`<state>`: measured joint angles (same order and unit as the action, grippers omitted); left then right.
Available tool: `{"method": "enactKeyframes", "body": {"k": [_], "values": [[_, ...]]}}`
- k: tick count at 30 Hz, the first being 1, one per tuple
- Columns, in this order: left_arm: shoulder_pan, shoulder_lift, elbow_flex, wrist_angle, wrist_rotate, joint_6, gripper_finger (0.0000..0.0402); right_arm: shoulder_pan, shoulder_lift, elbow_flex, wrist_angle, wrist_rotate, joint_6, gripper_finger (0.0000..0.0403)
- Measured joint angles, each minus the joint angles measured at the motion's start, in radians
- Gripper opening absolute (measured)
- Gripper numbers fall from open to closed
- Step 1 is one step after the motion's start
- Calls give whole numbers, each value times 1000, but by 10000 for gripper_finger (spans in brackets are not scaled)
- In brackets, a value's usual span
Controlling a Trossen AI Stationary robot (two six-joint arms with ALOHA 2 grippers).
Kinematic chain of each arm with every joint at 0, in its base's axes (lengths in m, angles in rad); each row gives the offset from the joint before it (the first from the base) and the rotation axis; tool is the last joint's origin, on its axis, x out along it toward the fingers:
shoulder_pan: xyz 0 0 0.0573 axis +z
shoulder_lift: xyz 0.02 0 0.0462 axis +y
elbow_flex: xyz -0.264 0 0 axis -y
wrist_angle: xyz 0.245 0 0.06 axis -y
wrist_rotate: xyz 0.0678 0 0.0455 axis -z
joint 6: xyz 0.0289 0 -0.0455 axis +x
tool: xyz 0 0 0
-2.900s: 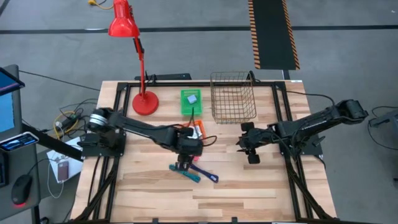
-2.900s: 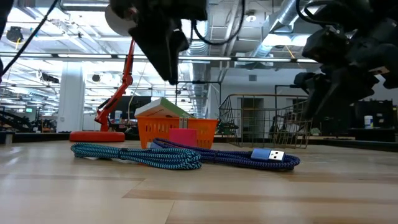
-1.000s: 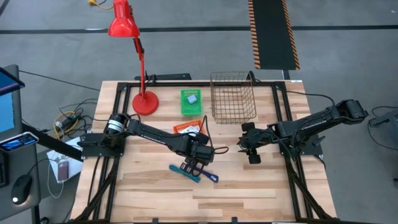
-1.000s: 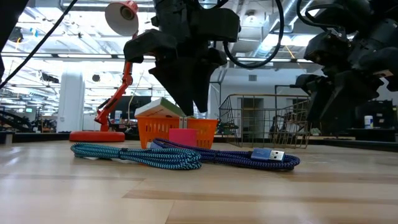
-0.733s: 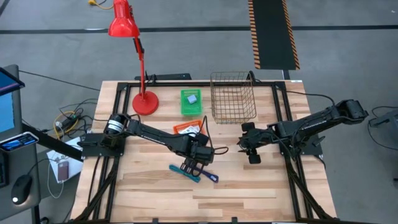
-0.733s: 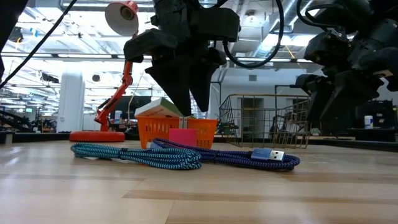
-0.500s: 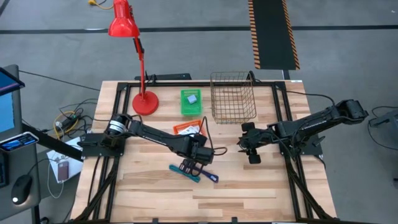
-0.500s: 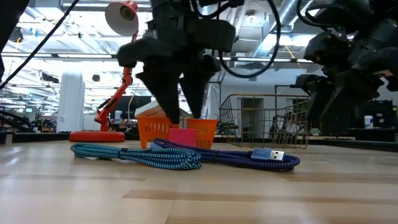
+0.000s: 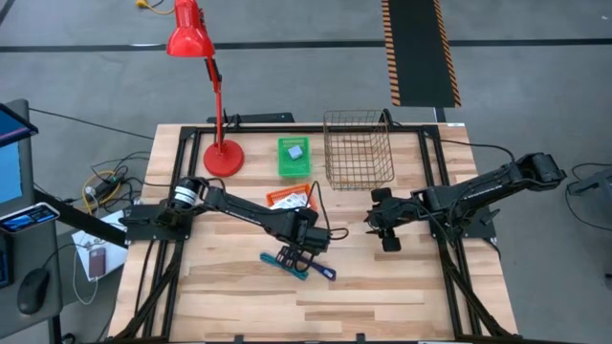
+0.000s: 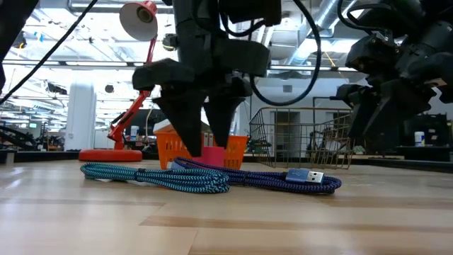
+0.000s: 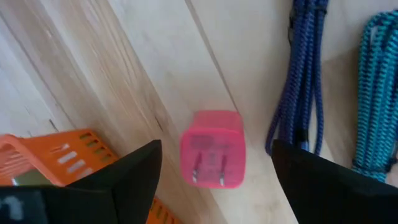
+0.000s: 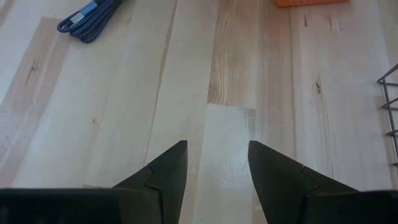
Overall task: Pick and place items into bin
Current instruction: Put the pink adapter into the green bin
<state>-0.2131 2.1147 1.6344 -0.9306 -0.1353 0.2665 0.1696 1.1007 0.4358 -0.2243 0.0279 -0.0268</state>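
Note:
A pink plug block (image 11: 211, 149) lies on the table with its two prongs showing; it is also seen in the low view (image 10: 210, 156). My left gripper (image 11: 217, 148) (image 10: 202, 145) (image 9: 293, 256) hangs over it, open, one finger on each side with gaps between. Beside it lie a blue-purple braided cable (image 11: 305, 81) (image 9: 320, 268) and a teal braided cable (image 11: 376, 93) (image 9: 285, 266). The wire bin (image 9: 359, 148) stands at the far side. My right gripper (image 12: 217, 155) (image 9: 383, 230) waits open above bare wood, right of centre.
A small orange crate (image 9: 290, 198) (image 11: 56, 155) sits just beyond the plug. A green tray (image 9: 295, 156) with a small grey block lies left of the bin. The red lamp's base (image 9: 222, 158) stands at the far left. Bare wood lies toward the near edge.
My left gripper has come down toward the pink plug and shifted slightly toward the table's near right, staying open. Its fingertips now reach about the plug's height. The plug and both cables have stayed where they were.

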Motion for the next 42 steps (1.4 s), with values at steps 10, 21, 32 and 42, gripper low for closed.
{"method": "enactKeyframes", "body": {"k": [10,21,32,42], "values": [[17,6,0,2,20,0,284,0,0,0,1,-1,0,164],[39,14,0,1,65,0,230,0,0,0,1,-1,1,163],[40,14,4,-1,81,-7,140,0,0,0,1,-1,1,163],[11,15,139,-95,16,-37,145,0,0,0,1,-1,1,163]]}}
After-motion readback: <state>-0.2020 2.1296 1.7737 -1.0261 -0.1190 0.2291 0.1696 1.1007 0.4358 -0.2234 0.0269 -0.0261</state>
